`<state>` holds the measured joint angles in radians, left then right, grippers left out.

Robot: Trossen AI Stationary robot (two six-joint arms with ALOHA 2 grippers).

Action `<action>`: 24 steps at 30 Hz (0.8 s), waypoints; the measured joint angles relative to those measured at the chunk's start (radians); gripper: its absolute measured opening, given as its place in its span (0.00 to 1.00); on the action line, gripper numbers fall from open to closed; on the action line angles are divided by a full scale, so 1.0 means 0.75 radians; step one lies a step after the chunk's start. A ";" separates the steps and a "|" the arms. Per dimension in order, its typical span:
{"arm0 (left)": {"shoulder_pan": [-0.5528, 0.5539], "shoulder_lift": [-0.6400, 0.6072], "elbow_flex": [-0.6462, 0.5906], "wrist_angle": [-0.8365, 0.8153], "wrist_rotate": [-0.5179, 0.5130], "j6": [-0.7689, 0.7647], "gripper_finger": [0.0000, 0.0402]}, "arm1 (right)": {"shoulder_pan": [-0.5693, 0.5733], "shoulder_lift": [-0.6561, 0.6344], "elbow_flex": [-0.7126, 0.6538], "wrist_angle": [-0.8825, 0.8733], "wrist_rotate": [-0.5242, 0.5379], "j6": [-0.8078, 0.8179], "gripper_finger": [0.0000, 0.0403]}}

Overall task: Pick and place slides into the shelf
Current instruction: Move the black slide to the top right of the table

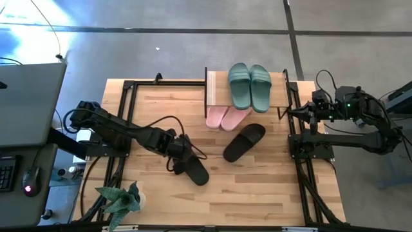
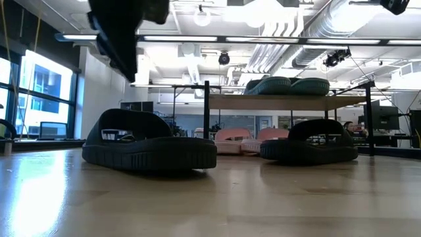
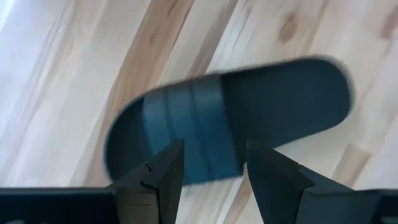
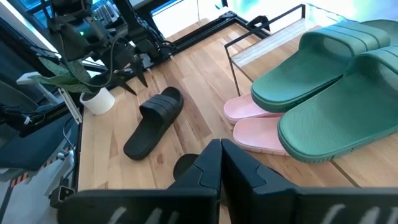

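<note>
Two black rubber slides [image 1: 244, 142] lay off the small wooden two-level shelf [image 1: 215, 84]. At seven o'clock, the open left gripper [image 3: 208, 165] hovered over one slide's strap [image 3: 186, 127]; an off-centre pinch risked slippage. At three o'clock, the right gripper [image 4: 221, 163] waited closed.

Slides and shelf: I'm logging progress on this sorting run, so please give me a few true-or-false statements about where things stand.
1. Both green slides lie on the shelf top board. True.
2. The pink slides lie out on the open tabletop. False: they sit on the shelf's lower level.
3. The left gripper hovers open over a black slide. True.
4. Both black slides are shelved. False: this one and the other black slide lie on the table.
5. The right gripper holds a slide. False: it is shut and empty.
</note>
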<state>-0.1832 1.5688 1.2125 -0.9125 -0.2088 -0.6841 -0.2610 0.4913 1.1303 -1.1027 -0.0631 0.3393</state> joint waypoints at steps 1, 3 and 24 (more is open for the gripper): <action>-0.001 0.000 -0.001 -0.008 -0.001 -0.006 0.39 | 0.000 0.000 0.000 0.000 0.000 0.000 0.00; -0.001 0.011 0.004 0.017 0.000 -0.008 0.39 | 0.000 0.000 0.000 0.000 0.000 0.000 0.00; -0.001 0.119 0.001 0.148 0.115 0.091 0.39 | 0.000 0.000 0.000 0.000 0.000 0.000 0.00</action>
<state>-0.1837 1.6578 1.2131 -0.8011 -0.1226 -0.6156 -0.2611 0.4911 1.1301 -1.1024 -0.0631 0.3393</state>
